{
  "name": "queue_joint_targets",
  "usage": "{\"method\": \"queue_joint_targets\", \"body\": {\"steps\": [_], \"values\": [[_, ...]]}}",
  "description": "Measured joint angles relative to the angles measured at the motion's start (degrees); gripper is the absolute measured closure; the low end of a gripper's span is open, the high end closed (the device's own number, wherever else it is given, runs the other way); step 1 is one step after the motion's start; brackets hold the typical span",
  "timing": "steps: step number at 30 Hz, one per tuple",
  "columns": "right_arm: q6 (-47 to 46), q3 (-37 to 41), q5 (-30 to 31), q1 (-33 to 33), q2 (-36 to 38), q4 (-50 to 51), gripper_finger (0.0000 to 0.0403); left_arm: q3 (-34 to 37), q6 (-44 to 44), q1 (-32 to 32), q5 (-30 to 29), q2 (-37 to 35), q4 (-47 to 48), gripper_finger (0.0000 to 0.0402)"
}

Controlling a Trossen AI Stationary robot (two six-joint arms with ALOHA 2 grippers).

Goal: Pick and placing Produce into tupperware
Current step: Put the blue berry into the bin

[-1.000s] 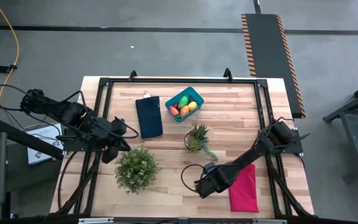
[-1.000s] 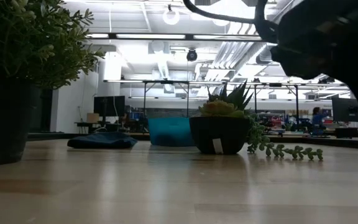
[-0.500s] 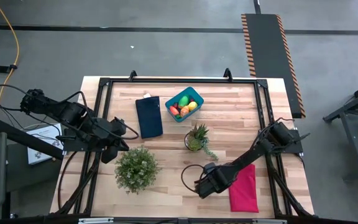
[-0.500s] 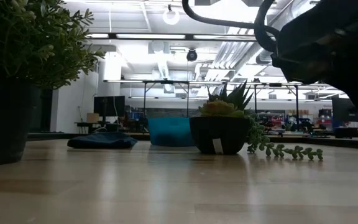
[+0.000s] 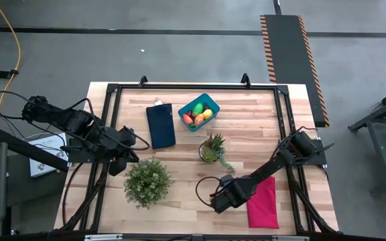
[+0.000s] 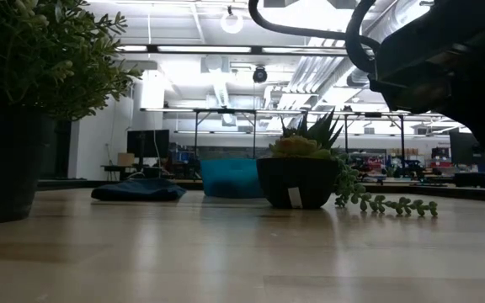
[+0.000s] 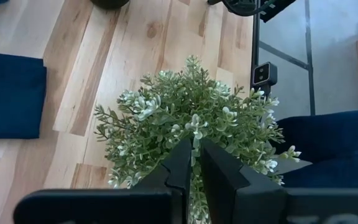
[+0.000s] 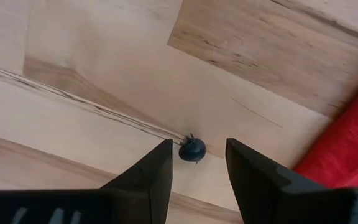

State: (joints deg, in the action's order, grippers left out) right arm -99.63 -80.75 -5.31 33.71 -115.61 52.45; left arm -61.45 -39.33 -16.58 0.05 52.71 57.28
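The bright blue tupperware (image 5: 198,112) stands at the table's far middle, with a green oval (image 5: 197,108), an orange piece (image 5: 198,119) and a yellow lemon (image 5: 208,114) lying in it. In the low view the tupperware (image 6: 230,178) shows far off. My right gripper (image 5: 215,201) is low over the table near the near edge, open. In its wrist view (image 8: 199,143) a small dark blue round thing (image 8: 192,150) lies on the wood just ahead of the gap between the fingers, apart from both. My left gripper (image 5: 121,165) waits at the table's left, shut (image 7: 196,146), just left of the bushy plant (image 5: 147,181).
A red cloth (image 5: 263,201) lies right beside my right gripper. The spiky plant in its pot (image 5: 211,148) stands between that gripper and the tupperware. A flat dark blue cloth (image 5: 160,125) lies left of the tupperware. A black frame (image 5: 283,114) borders the table.
In the low view my right arm's dark bulk has shifted slightly. Nothing else has moved.
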Motion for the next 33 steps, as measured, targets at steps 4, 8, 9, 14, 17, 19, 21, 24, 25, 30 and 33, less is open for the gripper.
{"method": "queue_joint_targets", "body": {"steps": [4, 8, 9, 14, 17, 19, 21, 24, 25, 30, 33], "values": [[-0.44, 0.0, 0.15, 0.0, 0.0, -0.25, 0.0263, 0.0, 0.06, -0.01, 0.0, 0.0, -0.01, 0.0376], [-0.63, 0.0, 0.36, 0.04, 0.0, -0.44, 0.0263, 0.0, 0.06, 0.0, 0.0, 0.0, -0.02, 0.0376], [-0.6, 0.0, 0.36, 0.04, -0.13, -0.5, 0.0263, 0.0, 0.06, 0.0, 0.0, 0.0, 0.0, 0.0376], [-0.6, 0.0, 0.27, 0.04, -0.79, -1.53, 0.0263, 0.0, 0.06, 0.0, 0.0, -0.02, -0.01, 0.0376], [-0.42, 0.0, -0.17, 0.04, -1.32, -2.0, 0.0263, 0.0, 0.06, 0.0, 0.0, -0.04, 0.08, 0.0376], [-0.44, 0.0, -0.34, 0.07, -1.33, -1.88, 0.0263, 0.02, 0.06, 0.0, -0.02, -0.02, 0.34, 0.0376], [-0.57, 0.0, -0.6, 0.07, -1.33, -1.71, 0.0263, 0.02, 0.06, 0.0, -0.02, -0.02, 0.36, 0.0376], [-0.44, 0.0, -0.85, 0.06, -1.33, -1.3, 0.0263, 0.02, 0.06, 0.0, -0.02, -0.02, 0.35, 0.0376], [-0.39, 0.0, -0.87, 0.07, -1.33, -1.28, 0.0263, 0.02, 0.06, 0.0, -0.02, -0.02, 0.37, 0.0376], [0.36, 0.0, -0.96, 0.07, -1.33, -1.29, 0.0263, 0.02, 0.06, 0.0, -0.02, -0.02, 0.36, 0.0376], [0.69, 0.0, -1.26, 0.06, -1.33, -1.3, 0.0263, 0.02, 0.04, -0.02, -0.02, -0.02, 0.37, 0.0376]]}}
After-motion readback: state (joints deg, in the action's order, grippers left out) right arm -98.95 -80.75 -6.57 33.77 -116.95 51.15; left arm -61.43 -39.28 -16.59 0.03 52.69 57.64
